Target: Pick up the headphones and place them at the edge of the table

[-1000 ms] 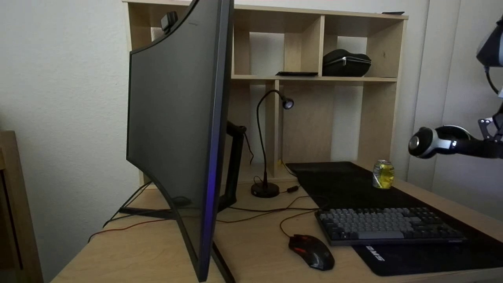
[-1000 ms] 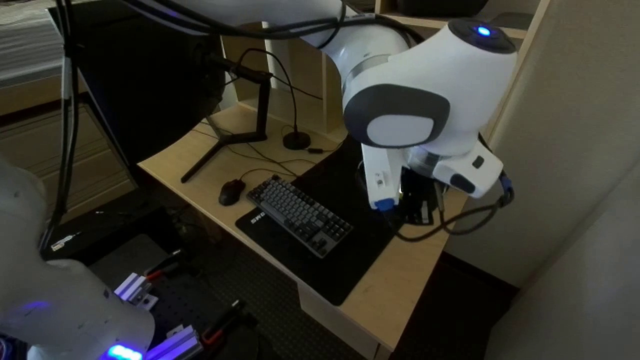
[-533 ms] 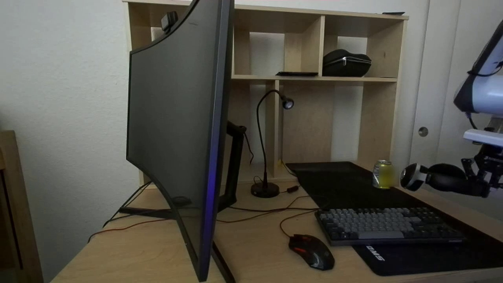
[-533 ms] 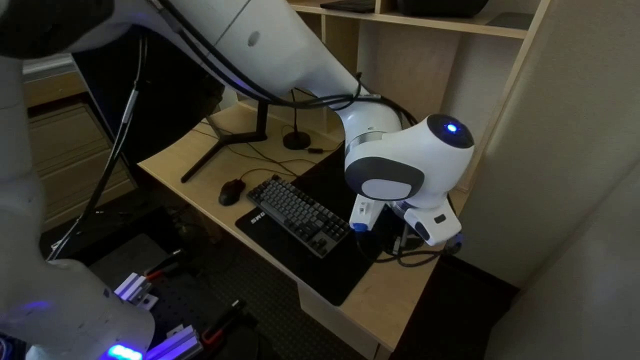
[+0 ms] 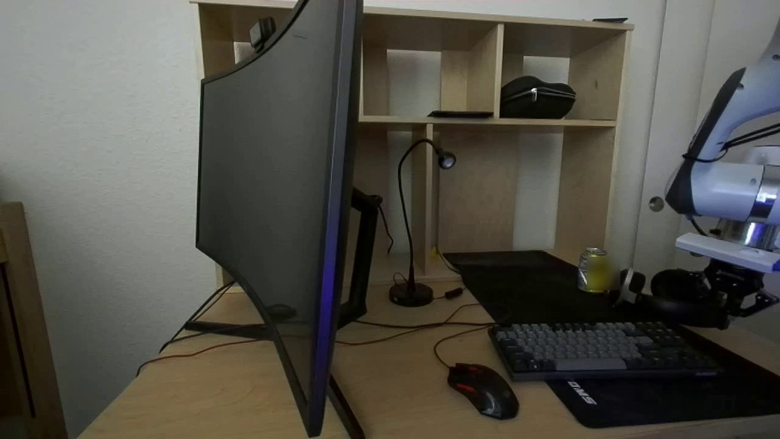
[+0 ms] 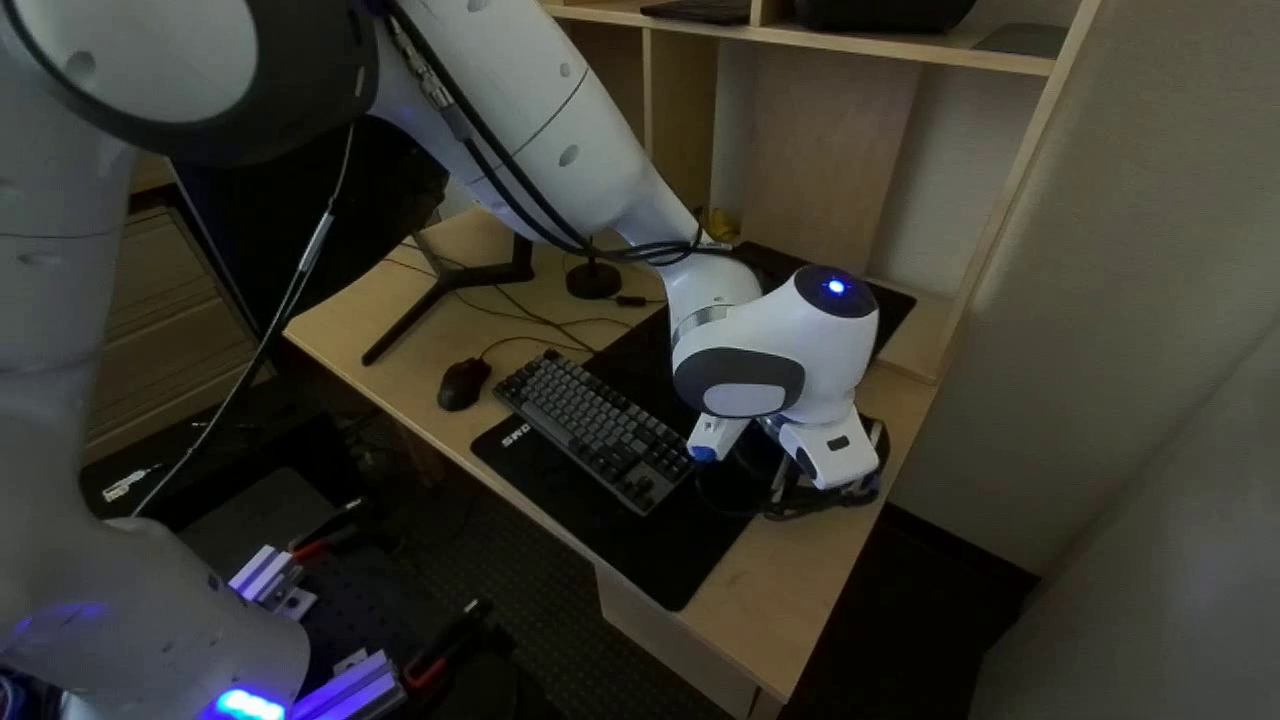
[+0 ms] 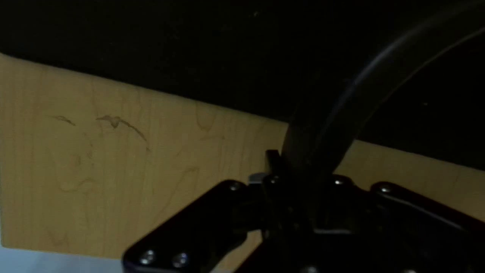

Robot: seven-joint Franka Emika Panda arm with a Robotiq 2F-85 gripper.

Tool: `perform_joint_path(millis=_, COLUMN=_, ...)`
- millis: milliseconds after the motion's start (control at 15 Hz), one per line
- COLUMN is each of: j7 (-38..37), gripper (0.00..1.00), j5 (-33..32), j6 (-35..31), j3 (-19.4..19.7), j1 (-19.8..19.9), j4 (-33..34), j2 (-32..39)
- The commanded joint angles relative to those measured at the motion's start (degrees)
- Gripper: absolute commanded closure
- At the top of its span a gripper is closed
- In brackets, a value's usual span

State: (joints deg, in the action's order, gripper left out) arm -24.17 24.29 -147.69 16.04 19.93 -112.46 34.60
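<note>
Pale table (image 5: 402,390) with one keyboard (image 5: 600,350), one mouse (image 5: 484,391), one can (image 5: 591,270); above, one gripper (image 7: 303,178) tight around one pair of headphones (image 5: 679,302).

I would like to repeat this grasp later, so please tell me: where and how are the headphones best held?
Probably by the headphone band, from above, closing across its width: it is slim and curved, while the cups look round and bulkier. In the wrist view, the gripper holds the band this way.
</note>
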Motion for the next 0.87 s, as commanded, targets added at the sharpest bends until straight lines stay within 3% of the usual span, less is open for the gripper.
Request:
perform_joint_path(millis=0, j7=-5.7, gripper=0.56, j5=-4.1, j6=-2.9, j3=3.2, j1=-3.9, j4=0.8, j2=2.4)
perform_joint_path(millis=133, j7=-10.0, gripper=0.5, j5=-8.8, j6=-2.5, j3=6.6, j1=-7.1, j4=0.3, j2=2.6)
perform_joint_path(millis=333, j7=-13.8, gripper=0.28, j5=-16.7, j6=0.6, j3=11.0, j1=-11.0, j4=-0.6, j2=0.7)
perform_joint_path(millis=600, j7=-11.2, gripper=0.02, j5=-19.0, j6=3.7, j3=10.1, j1=-9.9, j4=-1.9, j2=-5.9)
perform_joint_path(millis=667, j7=-10.0, gripper=0.0, j5=-17.9, j6=4.8, j3=9.0, j1=-8.8, j4=-2.0, j2=-7.7)
perform_joint_path(millis=733, j7=-13.0, gripper=0.11, j5=-18.9, j6=2.3, j3=9.7, j1=-9.6, j4=0.2, j2=-2.8)
perform_joint_path(millis=800, j7=-12.5, gripper=0.04, j5=-19.0, j6=3.2, j3=9.4, j1=-9.2, j4=0.1, j2=-4.4)
